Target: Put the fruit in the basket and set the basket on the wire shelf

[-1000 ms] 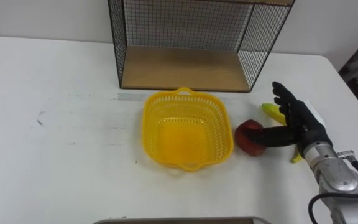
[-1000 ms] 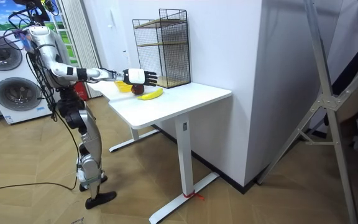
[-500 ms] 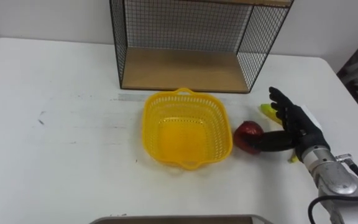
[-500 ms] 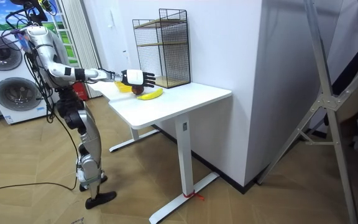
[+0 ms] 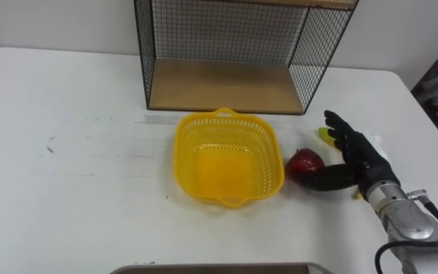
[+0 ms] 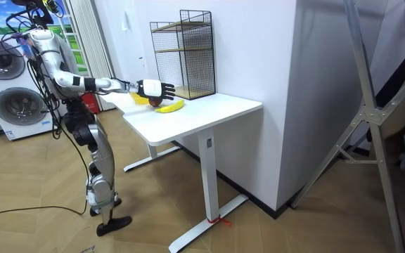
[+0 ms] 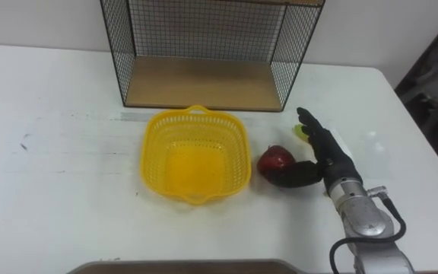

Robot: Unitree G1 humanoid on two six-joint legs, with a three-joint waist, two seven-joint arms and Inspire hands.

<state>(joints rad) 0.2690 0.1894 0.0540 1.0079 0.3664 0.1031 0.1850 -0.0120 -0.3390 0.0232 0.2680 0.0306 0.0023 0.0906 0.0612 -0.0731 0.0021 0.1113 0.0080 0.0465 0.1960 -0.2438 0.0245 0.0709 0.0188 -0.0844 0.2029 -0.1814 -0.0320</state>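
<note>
Left eye view: the red apple (image 5: 303, 163) lies on the white table (image 5: 74, 167), just right of the empty yellow basket (image 5: 182, 149). The right hand (image 5: 362, 159) stands on the apple's right, fingers straight and spread, thumb reaching across its near side, perhaps touching. A banana (image 5: 325, 135) lies mostly hidden behind the hand. The wire shelf (image 5: 226, 84) stands behind the basket; nothing blocks the short way left into the basket.
</note>
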